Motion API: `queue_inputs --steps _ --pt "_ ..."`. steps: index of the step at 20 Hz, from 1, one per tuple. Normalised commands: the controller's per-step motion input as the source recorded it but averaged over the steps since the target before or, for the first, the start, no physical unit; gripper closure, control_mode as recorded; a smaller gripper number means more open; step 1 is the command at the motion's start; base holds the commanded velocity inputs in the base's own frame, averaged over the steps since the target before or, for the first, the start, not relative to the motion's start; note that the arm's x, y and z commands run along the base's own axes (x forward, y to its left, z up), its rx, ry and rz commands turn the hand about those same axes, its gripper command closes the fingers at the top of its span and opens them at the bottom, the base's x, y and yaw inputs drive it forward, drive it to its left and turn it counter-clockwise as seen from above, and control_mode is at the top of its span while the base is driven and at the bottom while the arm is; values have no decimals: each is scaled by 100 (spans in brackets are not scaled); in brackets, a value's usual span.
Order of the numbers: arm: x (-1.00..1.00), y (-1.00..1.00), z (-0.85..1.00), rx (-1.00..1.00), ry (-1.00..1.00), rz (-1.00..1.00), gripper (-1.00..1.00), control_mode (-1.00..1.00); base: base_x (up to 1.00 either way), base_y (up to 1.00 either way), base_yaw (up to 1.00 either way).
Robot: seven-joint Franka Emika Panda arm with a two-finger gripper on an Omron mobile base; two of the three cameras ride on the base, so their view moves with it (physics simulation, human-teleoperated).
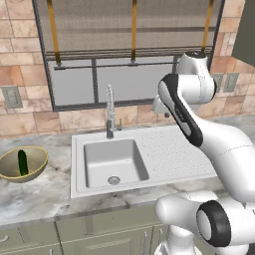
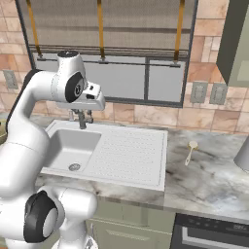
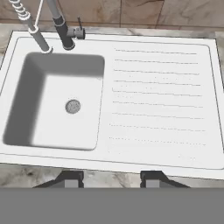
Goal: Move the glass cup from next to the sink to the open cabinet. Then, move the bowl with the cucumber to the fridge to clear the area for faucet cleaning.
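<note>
The ribbed drainboard (image 3: pixel 159 96) lies bare, open to approach from above. At the back of the sink basin (image 3: pixel 61 105) the tall spring faucet (image 1: pixel 109 112) stands upright, blocking that edge. Left along the desk (image 1: pixel 40 191), the bowl (image 1: pixel 22 164) sits well apart from the sink.

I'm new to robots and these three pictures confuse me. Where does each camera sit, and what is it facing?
Left base view: behind the arm, to its left, facing the sink, faucet and bowl; the arm rises lower right.
Right base view: behind, to its right, facing the same sink; the arm rises lower left.
Hand view: on the hand, looking down into the sink; fingertips at bottom.
All share sink and faucet.
</note>
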Motion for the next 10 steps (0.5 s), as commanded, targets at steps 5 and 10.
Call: queue_inputs --steps 5,10 --pt "0 0 0 0 0 0 -100 -100 0 0 0" --pt "-11 0 -1 0 0 0 -100 -100 0 0 0"
